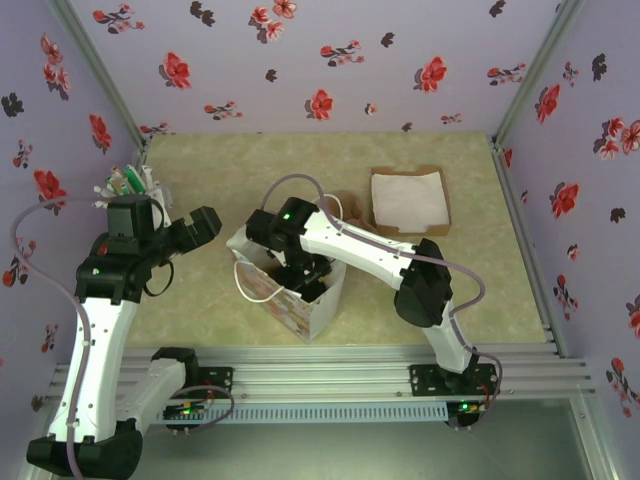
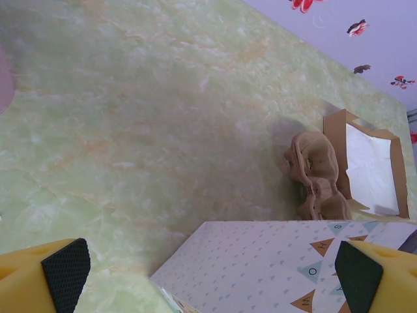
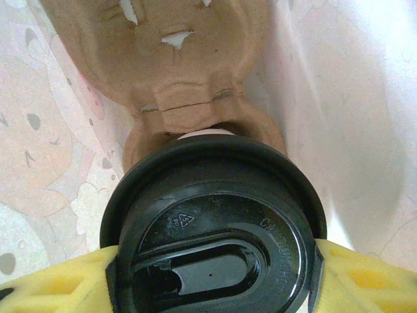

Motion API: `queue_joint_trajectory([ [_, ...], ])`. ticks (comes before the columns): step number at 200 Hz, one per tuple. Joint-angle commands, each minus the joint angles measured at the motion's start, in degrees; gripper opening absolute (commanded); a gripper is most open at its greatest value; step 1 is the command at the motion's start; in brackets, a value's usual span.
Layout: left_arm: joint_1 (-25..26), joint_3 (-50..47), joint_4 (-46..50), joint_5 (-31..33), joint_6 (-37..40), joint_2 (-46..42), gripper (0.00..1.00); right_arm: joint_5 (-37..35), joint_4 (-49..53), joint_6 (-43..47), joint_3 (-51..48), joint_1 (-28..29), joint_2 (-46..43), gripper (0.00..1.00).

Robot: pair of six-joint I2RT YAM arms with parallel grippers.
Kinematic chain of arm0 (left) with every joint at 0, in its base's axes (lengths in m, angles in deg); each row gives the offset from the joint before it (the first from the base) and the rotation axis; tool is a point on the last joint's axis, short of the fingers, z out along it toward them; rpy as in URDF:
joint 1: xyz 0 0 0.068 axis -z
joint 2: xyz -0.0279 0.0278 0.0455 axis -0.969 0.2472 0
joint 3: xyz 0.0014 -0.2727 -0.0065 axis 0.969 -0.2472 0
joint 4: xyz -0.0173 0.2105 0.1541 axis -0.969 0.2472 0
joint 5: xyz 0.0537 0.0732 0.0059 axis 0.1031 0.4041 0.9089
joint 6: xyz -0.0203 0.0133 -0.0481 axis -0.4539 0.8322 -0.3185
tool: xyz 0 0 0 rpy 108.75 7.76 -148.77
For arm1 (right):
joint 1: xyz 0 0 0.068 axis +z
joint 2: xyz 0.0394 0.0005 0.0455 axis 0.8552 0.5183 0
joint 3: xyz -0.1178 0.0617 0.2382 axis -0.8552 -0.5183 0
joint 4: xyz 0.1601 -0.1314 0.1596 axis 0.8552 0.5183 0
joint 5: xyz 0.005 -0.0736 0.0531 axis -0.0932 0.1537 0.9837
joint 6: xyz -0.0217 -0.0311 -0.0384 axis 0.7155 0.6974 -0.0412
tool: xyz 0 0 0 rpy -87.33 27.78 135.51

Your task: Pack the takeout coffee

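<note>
The takeout coffee (image 3: 215, 215) shows from above as a round black lid; its wall is hidden under the lid. My right gripper (image 3: 215, 277) is shut on it, one yellow finger (image 3: 52, 283) at each side of the lid. The cup is down inside the patterned paper bag (image 1: 300, 300), over the near pocket of a brown cardboard cup carrier (image 3: 182, 59); whether it rests in the pocket I cannot tell. In the top view the right gripper (image 1: 300, 270) reaches into the bag's mouth. My left gripper (image 1: 197, 228) is open beside the bag's left side, holding nothing.
Another cardboard carrier (image 2: 316, 173) lies on the table behind the bag (image 2: 280, 261). A brown box (image 1: 410, 200) lined with white paper stands at the back right. A bundle of straws (image 1: 130, 182) stands at the back left. The bag's inner walls (image 3: 339, 98) close round the cup.
</note>
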Motion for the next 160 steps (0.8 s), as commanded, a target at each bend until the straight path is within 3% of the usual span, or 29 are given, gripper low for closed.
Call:
queue_joint_trajectory([
  [1, -0.4, -0.1, -1.8, -0.5, 0.3, -0.6, 0.99, 1.1, -3.6, -0.1, -2.2, 0.1, 1.8, 0.62],
  [160, -0.4, 0.2, -1.9, -0.4, 0.5, -0.3, 0.99, 1.2, -4.0, 0.1, -2.1, 0.1, 2.1, 0.62],
])
